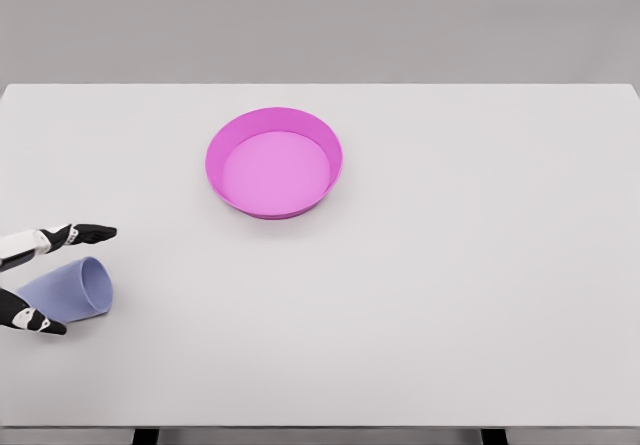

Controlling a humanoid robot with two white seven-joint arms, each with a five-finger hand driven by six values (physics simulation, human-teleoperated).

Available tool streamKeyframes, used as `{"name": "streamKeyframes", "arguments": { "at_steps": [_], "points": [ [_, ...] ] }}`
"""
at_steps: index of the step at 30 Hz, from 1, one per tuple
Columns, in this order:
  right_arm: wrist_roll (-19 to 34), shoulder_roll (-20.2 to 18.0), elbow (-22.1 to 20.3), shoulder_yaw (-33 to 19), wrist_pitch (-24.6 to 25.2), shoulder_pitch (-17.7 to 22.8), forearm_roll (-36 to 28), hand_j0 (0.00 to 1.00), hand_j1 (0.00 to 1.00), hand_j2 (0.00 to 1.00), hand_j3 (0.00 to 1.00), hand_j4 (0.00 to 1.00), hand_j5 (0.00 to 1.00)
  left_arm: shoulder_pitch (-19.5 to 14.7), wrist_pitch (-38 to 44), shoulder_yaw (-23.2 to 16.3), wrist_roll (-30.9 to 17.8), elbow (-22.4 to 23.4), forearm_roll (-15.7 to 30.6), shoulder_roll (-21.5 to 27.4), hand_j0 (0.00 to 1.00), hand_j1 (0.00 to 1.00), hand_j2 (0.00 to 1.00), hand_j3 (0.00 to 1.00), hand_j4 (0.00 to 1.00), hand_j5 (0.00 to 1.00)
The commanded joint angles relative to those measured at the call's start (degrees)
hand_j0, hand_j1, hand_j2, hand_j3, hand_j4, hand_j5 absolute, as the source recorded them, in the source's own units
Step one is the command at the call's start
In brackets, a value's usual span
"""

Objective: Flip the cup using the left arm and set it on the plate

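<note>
A pale lavender cup lies on its side near the front left of the white table, its open mouth facing right and its narrower base running off toward the left edge. Well apart from it, farther back and nearer the middle, sits a magenta plate, round and shallow with a raised rim, resting flat and upright.
</note>
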Motion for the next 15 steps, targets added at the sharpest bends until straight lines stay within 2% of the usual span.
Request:
{"name": "streamKeyframes", "arguments": {
  "at_steps": [1,15],
  "points": [
    [0.0,0.0,0.0,0.0,0.0,0.0,0.0,1.0,1.0,1.0,1.0,1.0,1.0,0.0,0.1,0.1,0.0,0.1,0.2,-0.2,1.0,1.0,1.0,1.0,1.0,1.0],
    [0.0,0.0,0.0,0.0,0.0,0.0,0.0,1.0,1.0,1.0,1.0,1.0,1.0,0.4,0.1,1.0,0.0,0.6,0.2,-1.0,1.0,1.0,1.0,1.0,1.0,1.0]
  ]
}}
